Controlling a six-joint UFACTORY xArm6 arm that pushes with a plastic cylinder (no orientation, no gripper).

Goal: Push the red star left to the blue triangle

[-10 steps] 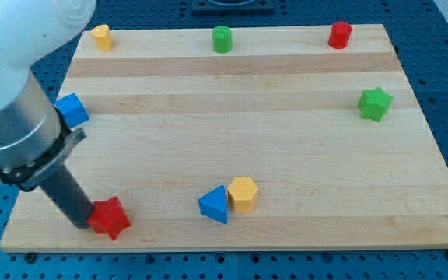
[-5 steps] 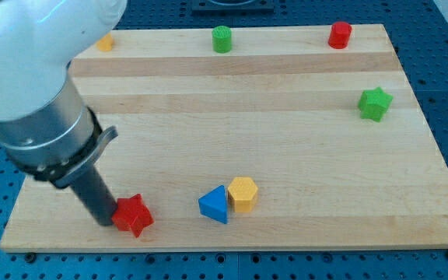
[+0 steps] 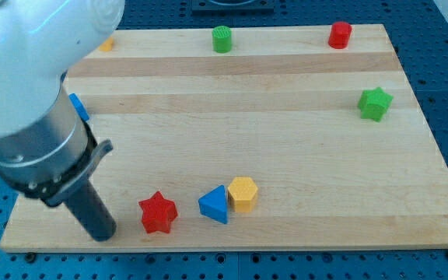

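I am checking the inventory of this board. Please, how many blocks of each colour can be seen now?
Red: 2, the red star and the red cylinder.
Blue: 2, the blue triangle and a partly hidden blue block.
Green: 2, the green cylinder and the green star.
Yellow: 2, the yellow hexagon and a mostly hidden yellow block.
Total: 8.

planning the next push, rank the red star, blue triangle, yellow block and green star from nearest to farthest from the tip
1. Red star: just to the view's right of my tip, apart from it.
2. Blue triangle: further right, near the bottom edge.
3. Yellow block: against the triangle's right side.
4. Green star: far right, halfway up the board.
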